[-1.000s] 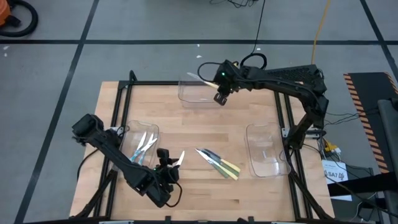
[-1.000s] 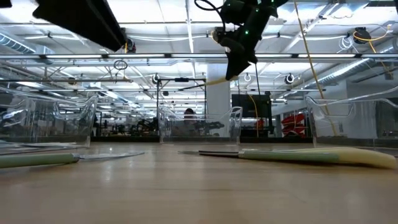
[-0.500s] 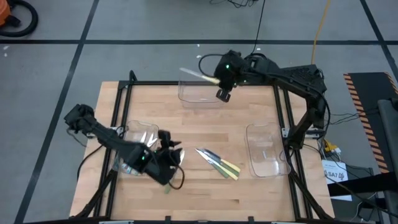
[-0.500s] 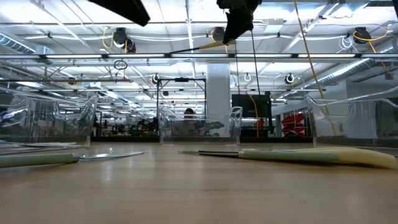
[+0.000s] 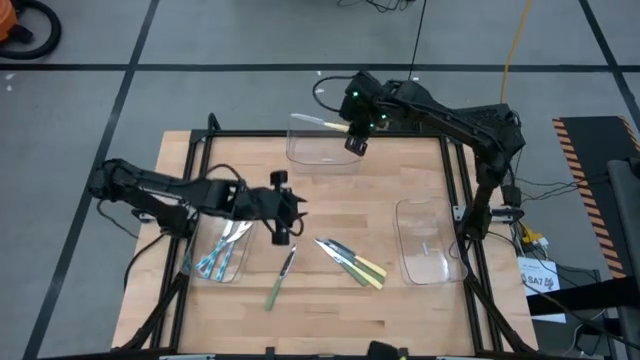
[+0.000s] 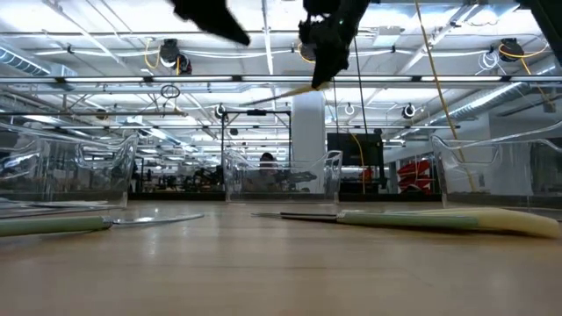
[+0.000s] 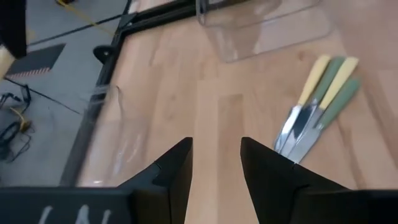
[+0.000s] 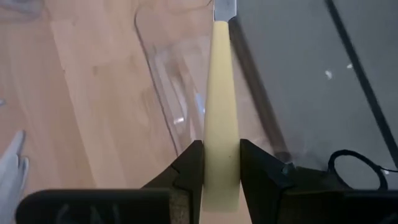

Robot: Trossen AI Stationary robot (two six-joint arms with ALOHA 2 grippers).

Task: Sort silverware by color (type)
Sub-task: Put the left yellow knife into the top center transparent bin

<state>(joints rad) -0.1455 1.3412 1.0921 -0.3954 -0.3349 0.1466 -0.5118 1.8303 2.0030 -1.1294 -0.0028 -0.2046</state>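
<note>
Right gripper: clamped on a pale yellow-handled utensil, held high over the far edge of the clear plastic bin at the table's back. Left gripper: fingers parted, holding nothing, above bare wood between the left clear bin and a loose green-handled utensil. Four yellow- and green-handled utensils lay mid-table; the right clear bin stood apart.

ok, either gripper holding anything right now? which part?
The right gripper pinches a yellow-handled utensil by its handle, above the far clear bin. The left gripper is open and holds nothing, over the table.
</note>
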